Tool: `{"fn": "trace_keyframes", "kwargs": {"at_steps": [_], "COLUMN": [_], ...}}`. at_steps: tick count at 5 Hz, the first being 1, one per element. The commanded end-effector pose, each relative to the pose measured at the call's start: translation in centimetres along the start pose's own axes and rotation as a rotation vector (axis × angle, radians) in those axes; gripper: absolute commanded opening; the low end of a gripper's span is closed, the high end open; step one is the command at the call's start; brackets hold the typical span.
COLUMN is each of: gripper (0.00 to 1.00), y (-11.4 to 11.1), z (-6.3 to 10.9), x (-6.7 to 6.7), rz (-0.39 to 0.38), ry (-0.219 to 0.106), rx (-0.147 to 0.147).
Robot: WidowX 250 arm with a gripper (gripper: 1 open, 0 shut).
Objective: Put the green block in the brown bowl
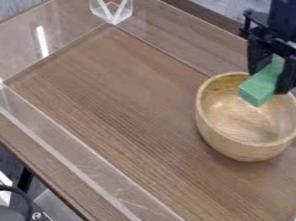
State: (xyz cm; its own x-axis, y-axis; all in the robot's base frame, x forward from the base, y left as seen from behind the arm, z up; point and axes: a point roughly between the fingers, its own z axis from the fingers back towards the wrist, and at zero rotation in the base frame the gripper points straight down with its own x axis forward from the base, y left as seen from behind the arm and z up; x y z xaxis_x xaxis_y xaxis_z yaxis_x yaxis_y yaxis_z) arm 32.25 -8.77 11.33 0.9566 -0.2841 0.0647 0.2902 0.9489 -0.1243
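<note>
Above the wooden tabletop (117, 109), the hand (264, 70) grips the green block (262, 83) over the brown bowl (247, 125).

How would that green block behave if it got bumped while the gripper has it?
The green block looks stiff, since its edges run straight with no sag. Its flat sides suggest it wouldn't roll much. Held aslant by the gripper over the brown bowl, it might pivot if knocked.
</note>
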Motion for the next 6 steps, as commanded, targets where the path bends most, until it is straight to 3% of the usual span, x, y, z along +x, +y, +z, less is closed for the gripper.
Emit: {"fn": "trace_keyframes", "kwargs": {"at_steps": [1, 6], "gripper": [0.00, 0.00], "y": [-0.4, -1.1], "z": [0.7, 3.2], "x": [0.6, -0.4], "rz": [-0.027, -0.081], "ry": [-0.043, -0.102], "rx": [-0.005, -0.028]}}
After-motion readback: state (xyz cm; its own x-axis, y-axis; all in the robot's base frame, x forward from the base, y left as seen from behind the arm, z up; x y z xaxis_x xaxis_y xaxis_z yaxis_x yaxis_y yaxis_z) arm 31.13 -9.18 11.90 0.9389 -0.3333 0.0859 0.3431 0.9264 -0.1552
